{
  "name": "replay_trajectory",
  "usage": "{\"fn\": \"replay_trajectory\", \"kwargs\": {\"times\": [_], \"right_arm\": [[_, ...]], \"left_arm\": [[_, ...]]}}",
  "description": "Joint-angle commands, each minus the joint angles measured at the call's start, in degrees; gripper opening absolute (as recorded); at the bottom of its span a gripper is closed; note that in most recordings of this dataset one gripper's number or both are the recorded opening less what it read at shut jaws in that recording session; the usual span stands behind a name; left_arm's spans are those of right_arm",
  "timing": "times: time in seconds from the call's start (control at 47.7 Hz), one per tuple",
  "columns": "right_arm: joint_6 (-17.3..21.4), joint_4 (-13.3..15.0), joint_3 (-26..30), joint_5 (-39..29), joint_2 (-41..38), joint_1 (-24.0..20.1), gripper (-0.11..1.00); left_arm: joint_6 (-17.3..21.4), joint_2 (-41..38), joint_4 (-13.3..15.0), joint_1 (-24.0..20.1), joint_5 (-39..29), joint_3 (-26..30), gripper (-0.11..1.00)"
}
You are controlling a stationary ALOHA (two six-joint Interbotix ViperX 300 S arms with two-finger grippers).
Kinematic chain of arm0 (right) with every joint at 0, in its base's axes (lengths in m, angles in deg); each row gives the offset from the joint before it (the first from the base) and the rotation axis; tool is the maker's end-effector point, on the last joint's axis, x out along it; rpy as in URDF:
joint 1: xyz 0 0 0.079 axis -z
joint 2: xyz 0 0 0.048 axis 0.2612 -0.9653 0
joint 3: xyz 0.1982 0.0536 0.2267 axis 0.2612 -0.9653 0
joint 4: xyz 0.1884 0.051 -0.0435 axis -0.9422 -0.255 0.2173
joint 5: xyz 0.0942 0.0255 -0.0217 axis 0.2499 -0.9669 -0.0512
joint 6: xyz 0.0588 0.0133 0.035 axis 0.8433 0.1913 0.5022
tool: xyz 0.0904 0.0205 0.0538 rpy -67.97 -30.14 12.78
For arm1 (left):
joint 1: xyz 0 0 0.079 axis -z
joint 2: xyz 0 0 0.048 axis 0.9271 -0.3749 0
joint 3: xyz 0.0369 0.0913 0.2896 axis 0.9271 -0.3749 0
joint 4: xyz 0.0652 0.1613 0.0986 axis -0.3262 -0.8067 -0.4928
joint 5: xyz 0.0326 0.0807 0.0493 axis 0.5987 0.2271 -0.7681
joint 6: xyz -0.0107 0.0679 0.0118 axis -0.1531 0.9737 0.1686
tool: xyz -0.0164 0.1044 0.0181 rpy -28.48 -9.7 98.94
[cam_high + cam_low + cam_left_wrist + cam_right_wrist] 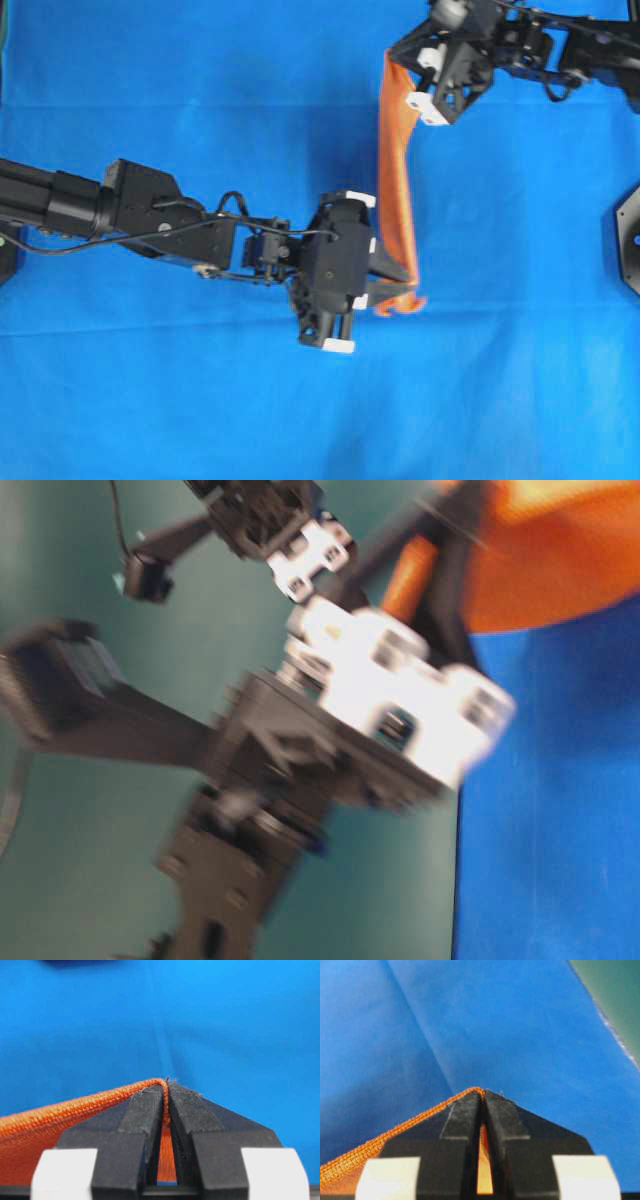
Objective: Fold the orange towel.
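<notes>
Orange towel point(398, 180) hangs stretched above the blue surface point(150, 400), left hand point(392, 272) and right hand point(400, 62) each clamped on a corner, presumably to carry one edge over for folding.

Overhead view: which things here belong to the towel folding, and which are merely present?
Part of the job:
- orange towel, lifted and stretched between both grippers
- left gripper, shut on one towel corner
- right gripper, shut on another corner

Just there:
- blue table cover
- black fixture at the right edge, untouched
</notes>
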Motion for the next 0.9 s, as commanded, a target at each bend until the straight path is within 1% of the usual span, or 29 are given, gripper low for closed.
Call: {"fn": "replay_trajectory", "kwargs": {"times": [0.0,0.105,0.23,0.377,0.524,0.775,0.817,0.859,0.88], "right_arm": [[-0.18,0.26,4.57,1.05,-2.99,0.53,0.03],[-0.35,0.18,8.88,1.05,-7.21,-0.62,0.03],[-0.44,0.53,12.48,0.79,-10.72,-1.76,0.03],[-0.44,0.53,12.39,0.70,-10.81,-1.76,0.03],[-0.35,0.44,11.87,0.79,-10.63,-1.76,0.03],[-0.62,0.44,11.25,0.97,-10.46,-2.02,0.03],[-0.62,0.53,11.25,0.97,-10.37,-2.02,0.03],[-0.62,0.53,11.16,0.97,-10.28,-2.02,0.05],[-0.70,0.62,10.99,1.05,-10.20,-2.02,0.09]], "left_arm": [[-1.49,3.78,0.00,3.43,0.97,-2.55,0.02],[-3.78,5.71,0.00,3.52,2.20,-7.12,0.02],[-6.24,8.26,0.00,4.22,5.71,-12.74,0.02],[-7.65,9.84,0.00,4.48,8.17,-17.14,0.02],[-7.82,9.40,0.00,4.39,8.70,-17.75,0.02],[-7.82,8.00,0.00,3.52,8.70,-16.61,0.03],[-7.82,7.82,0.00,3.52,8.61,-16.35,0.06],[-7.82,7.82,0.00,3.52,8.70,-16.08,0.14],[-7.82,7.73,0.00,3.52,8.70,-16.00,0.19]]}}
